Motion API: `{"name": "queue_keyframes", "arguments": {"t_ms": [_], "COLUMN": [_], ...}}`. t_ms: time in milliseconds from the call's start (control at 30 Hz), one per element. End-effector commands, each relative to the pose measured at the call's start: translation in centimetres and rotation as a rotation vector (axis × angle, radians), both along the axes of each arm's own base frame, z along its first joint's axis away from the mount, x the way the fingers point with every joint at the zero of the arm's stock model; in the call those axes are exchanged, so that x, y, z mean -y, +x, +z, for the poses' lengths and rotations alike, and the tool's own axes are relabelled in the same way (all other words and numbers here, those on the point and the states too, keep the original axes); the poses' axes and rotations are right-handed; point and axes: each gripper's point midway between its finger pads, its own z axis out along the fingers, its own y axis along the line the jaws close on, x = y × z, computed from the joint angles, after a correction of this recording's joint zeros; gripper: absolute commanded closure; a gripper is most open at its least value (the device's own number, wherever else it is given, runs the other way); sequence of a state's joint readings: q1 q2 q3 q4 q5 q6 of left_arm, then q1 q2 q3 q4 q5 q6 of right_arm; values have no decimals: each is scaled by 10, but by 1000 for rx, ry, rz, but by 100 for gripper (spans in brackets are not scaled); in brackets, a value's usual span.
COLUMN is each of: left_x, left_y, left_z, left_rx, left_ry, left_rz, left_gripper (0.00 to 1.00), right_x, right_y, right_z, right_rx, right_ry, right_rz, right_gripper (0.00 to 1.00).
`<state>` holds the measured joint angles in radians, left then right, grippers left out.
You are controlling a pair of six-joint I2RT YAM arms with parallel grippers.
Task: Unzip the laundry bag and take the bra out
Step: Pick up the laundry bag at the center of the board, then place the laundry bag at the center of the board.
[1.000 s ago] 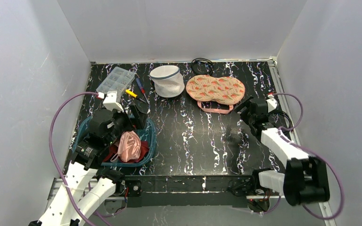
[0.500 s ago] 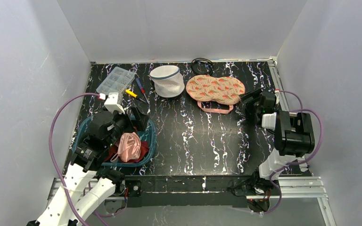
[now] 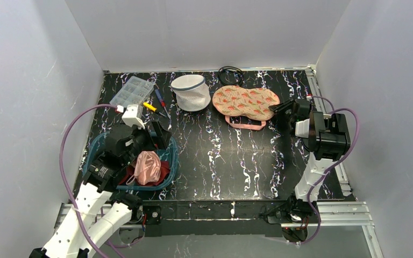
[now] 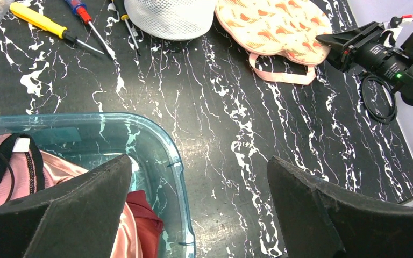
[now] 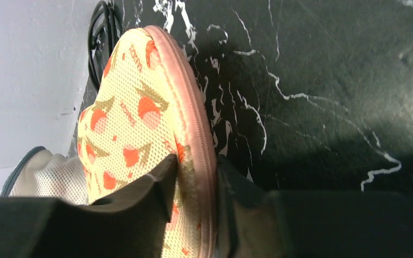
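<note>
Whereas 1 second earlier it stood wide beside the peach mesh case [image 3: 246, 101], the right pincer [image 5: 196, 166] now nips that case's pink zip rim, probably to start unzipping. The left pincer [image 4: 199, 161] gapes over the teal tub [image 4: 140, 121], and the white laundry bag [image 3: 189, 92] sits apart at the table's [image 3: 220, 156] far edge.

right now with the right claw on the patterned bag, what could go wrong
1. The right claw pinches the patterned bag at its pink rim, with no zipper pull visible; pulling may drag the whole bag.
2. The left claw hangs open over the bin, so nothing pins the bag down.
</note>
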<state>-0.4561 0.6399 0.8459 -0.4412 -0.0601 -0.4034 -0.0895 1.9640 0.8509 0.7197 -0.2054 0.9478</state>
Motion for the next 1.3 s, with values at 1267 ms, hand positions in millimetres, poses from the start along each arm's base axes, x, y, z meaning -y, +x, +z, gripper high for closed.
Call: {"name": "queue_keyframes", "arguments": {"t_ms": [1267], "left_x": [142], "left_y": [-82], "left_z": [-72], "left_rx": [-153], "left_ry": [51], "left_rz": [-257], "left_gripper": [9], "right_x": [-96], "right_y": [-271], "right_z": [39], "right_rx": [-92], "right_ry": [-1], "right_rz": [125], "right_gripper": [99]}}
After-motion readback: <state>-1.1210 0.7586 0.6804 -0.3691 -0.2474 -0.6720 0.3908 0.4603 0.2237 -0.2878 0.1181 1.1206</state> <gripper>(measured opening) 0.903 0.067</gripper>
